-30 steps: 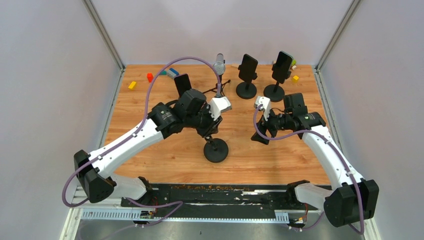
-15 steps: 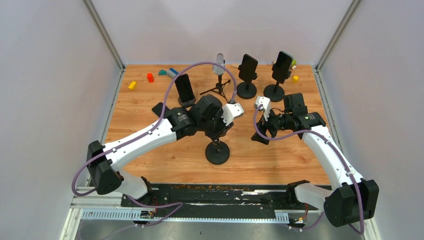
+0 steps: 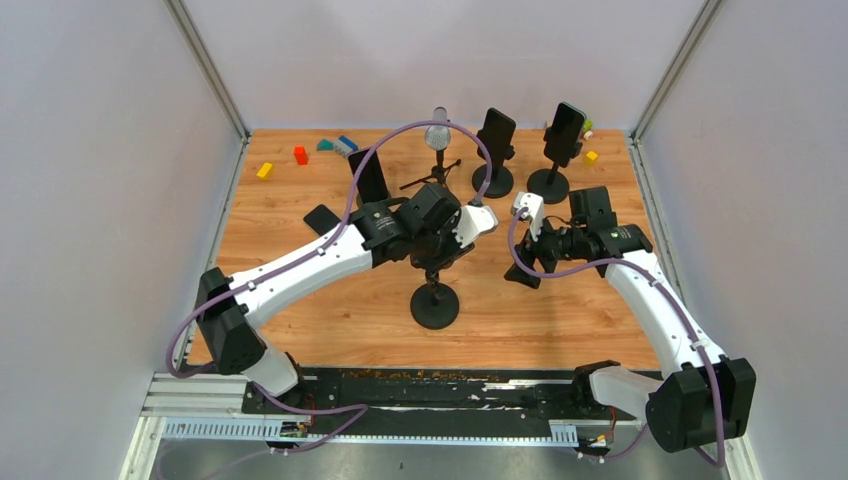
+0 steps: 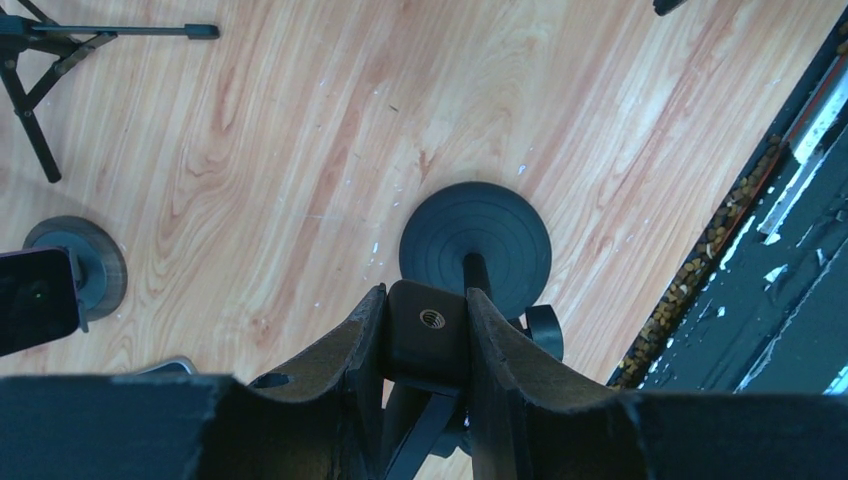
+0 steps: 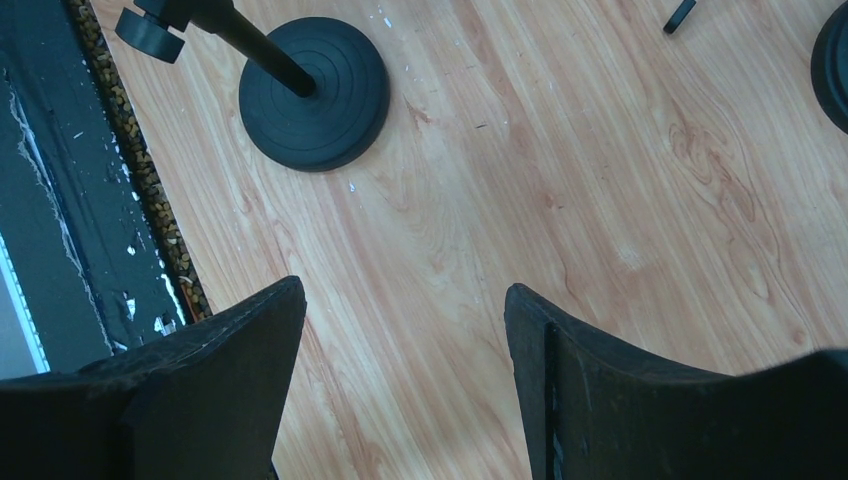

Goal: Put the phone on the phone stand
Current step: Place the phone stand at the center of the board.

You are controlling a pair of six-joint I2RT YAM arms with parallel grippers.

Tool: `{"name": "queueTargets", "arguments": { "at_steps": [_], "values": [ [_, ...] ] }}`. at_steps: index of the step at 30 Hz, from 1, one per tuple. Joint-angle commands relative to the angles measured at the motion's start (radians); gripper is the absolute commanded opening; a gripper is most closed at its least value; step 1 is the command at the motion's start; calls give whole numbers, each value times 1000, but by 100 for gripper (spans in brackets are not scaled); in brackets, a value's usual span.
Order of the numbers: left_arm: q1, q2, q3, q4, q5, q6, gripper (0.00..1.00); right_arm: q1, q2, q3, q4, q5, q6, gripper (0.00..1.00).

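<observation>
Standing upright, phone stand (image 4: 450, 228), left hand (image 4: 425, 300) gripping

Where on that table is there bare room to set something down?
Bare wood lies between the stand and the right arm, and on the near left, beside the left arm. The far edge is crowded: microphone, mounted phones, blocks.

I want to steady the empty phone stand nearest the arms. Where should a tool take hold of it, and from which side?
Take the phone stand by the small block atop its post, coming from above and pinching its flat sides; the round base is wide and low. The left tool clamps there.
</observation>
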Motion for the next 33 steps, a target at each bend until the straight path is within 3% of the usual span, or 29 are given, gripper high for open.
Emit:
{"name": "queueTargets", "arguments": {
  "at_steps": [1,6,10,13,18,22,26,33],
  "values": [
    [-10,67,60,-184,-32,59,0,-4,8,-2,27,-20,-21,74],
    [-11,107,113,-262,-38,80,1,-5,9,-2,28,-20,-21,74],
    [-10,103,134,-271,-37,88,12,-5,9,-2,29,-25,-21,74],
    [-10,84,145,-251,-37,95,30,-4,13,-3,27,-35,-20,74],
    [-10,5,143,-169,-37,114,75,-5,13,-2,27,-49,-14,74],
    [-10,-66,138,-123,-35,136,91,-4,8,-2,27,-58,-12,74],
    [-10,-150,102,-93,-27,167,99,-5,1,-1,27,-64,-9,74],
    [-10,-278,-11,-48,-37,195,100,-4,-26,0,27,-85,-5,74]
  ]
}}
